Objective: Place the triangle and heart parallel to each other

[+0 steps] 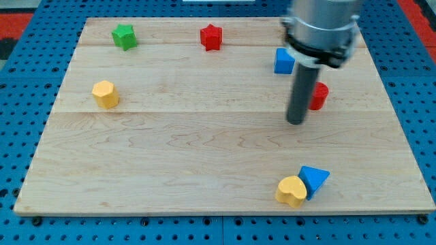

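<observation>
A pale wooden counter sits on a blue pegboard. The arm has no jaws, only a dark rod; my tip rests just left of a red block of unclear shape. Near the view's bottom right, the yellow heart and blue triangle touch, the triangle up and to the right, well below the tip. A blue cube sits beside the rod. Along the top are a green star and a red star; a yellow hexagon sits at left.
</observation>
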Action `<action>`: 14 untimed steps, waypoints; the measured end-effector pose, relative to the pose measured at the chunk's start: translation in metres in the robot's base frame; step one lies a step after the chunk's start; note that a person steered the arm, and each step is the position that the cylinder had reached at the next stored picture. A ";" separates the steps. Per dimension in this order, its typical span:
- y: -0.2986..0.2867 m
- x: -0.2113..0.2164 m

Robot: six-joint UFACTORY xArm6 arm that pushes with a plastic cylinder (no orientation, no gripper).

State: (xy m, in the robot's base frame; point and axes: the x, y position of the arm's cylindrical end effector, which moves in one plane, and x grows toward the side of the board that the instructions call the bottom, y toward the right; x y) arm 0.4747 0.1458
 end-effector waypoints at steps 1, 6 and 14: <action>0.033 0.051; -0.071 0.129; 0.014 0.082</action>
State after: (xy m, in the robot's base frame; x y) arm 0.5567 0.1600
